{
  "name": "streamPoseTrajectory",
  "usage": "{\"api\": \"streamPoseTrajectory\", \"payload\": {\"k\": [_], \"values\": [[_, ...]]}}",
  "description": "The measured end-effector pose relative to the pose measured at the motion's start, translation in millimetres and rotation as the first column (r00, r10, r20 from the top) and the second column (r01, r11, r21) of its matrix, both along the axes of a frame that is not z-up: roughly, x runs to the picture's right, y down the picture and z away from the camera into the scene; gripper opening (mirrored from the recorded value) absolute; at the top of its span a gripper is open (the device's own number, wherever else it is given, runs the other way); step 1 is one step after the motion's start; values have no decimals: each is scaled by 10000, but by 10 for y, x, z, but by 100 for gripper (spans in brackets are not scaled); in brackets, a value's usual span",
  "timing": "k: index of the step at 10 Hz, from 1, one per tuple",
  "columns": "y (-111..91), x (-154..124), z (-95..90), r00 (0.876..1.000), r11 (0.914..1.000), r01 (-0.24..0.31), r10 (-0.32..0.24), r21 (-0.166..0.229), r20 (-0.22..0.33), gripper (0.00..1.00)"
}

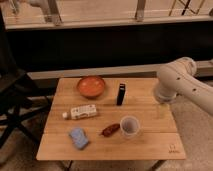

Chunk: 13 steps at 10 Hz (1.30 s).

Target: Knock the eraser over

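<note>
The eraser (pixel 120 94), a slim black block, stands upright on the wooden table (pixel 150 148), just right of the orange bowl (pixel 91 86). My white arm (pixel 182 82) comes in from the right. My gripper (pixel 161 109) hangs below it over the table's right edge, well to the right of the eraser and apart from it. Nothing shows in the gripper.
A white bottle (pixel 81 111) lies on its side left of centre. A light blue sponge pad (pixel 78 138), a red-brown item (pixel 110 130) and a white cup (pixel 129 126) sit near the front. A black chair (pixel 12 100) stands to the table's left. A dark wall runs behind.
</note>
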<state>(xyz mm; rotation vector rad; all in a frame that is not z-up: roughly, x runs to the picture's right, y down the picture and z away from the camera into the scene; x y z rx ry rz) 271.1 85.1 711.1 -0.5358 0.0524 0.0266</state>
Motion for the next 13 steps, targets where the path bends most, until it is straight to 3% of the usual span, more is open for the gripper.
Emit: {"api": "streamPoseTrajectory", "payload": {"k": [13], "values": [[-174,-268,403,9994,9993,321,-324,199,122,80]]}}
